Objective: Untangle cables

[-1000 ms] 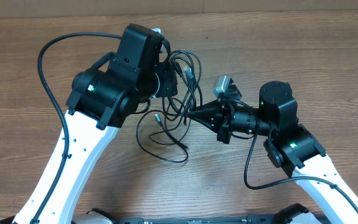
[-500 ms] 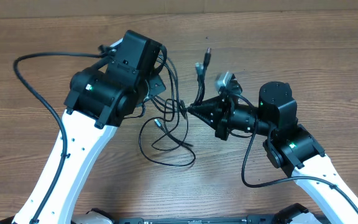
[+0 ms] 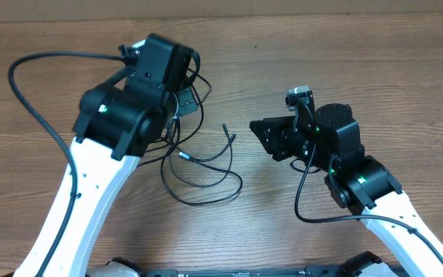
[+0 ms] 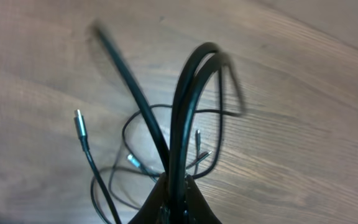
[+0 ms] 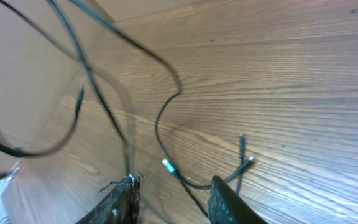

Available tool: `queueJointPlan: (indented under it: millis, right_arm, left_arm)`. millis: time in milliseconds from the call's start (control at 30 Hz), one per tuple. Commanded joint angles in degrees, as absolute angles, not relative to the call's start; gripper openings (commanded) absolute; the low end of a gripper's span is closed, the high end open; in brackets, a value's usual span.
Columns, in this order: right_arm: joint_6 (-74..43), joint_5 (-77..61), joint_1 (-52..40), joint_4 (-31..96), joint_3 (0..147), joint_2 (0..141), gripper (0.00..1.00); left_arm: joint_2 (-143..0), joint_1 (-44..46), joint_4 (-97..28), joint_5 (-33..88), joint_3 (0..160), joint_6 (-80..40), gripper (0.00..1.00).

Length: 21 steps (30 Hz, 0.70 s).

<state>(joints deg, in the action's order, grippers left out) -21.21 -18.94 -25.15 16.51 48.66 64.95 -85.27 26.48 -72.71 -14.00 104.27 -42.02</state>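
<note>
The left fingers [image 4: 174, 200] are pinched tight on the cables [image 3: 206, 165]. In the left wrist view several black strands rise together out of the closed tips and arch up and over before dropping back toward the table [image 3: 375, 69]. The right fingers [image 5: 224, 198] stand apart with a clear gap between them and nothing clamped. One thin strand runs down close beside one finger in the right wrist view, but I cannot tell whether it touches. From overhead the right fingers sit apart from the cables, pointing toward their loose ends. The cables lie near the middle of the table, partly under and just beside the left arm [image 3: 114, 131]. A wide loose loop curves on the wood, two thin ends with small plugs reach out toward the right fingers, and a short silver tip [image 3: 181, 154] lies close to the left arm. The upper strands lift off the table toward the left fingers, which the arm hides from overhead. A thicker black cord [image 3: 14, 85] sweeps out from the left arm.
</note>
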Motion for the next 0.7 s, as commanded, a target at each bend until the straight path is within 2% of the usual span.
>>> queueJointPlan:
  millis: [0,67,200,300,533,667]
  right_arm:
    - [-22.57,-16.1,-25.02,16.4,49.56,64.9,0.38]
    - [-22.55,-16.1,-25.02,16.4,49.56,64.9,0.42]
    - [-22.59,-16.1,-25.02,16.4,49.56,64.9,0.42]
    - [-22.76,-16.1,-25.02,16.4,49.56,64.9,0.42]
    - [-22.74,-16.1,-25.02,16.49,49.56,64.9,0.42]
    - [-22.74,-16.1,-25.02,16.43,49.56,64.9,0.42]
  left_arm:
    - [-80.38,26.28,-71.29,-15.42,109.32,-28.29,0.04]
    - [-78.91,26.26,-70.85,-15.53,110.93,-22.96,0.04]
    - [-76.09,26.26,-69.52,-16.58,112.14,-9.21,0.04]
    - [-74.56,26.26,-69.67,-21.67,112.14,-2.72,0.04]
    - [-75.79,26.26,-75.37,-39.38,112.14,-1.3,0.04]
    - [-77.43,26.26,-77.8,-44.12,112.12,-3.46,0.04]
